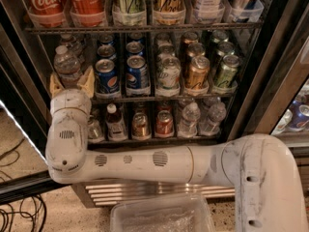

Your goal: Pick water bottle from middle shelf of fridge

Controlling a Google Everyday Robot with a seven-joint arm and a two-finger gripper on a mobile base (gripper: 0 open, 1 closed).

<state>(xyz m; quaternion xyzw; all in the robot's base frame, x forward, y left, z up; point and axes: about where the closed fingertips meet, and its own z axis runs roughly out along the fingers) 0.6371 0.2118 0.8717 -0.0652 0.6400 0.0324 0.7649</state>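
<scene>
Water bottle point(67, 64) stands on the middle shelf point(159, 99), just left of the Pepsi cans point(105, 75), with the gripper point(71, 82) spread apart around its base. It is probably thin-walled and slick, and heavy if full, so squeeze the ribbed middle gently.

Tan claw point(71, 77) at the clear, ribbed, white-capped plastic water bottle point(66, 64); blue Pepsi cans point(107, 75) beside; red Coca-Cola cans point(43, 1) above.

Pepsi can point(105, 75) just beside hand point(72, 81)
</scene>
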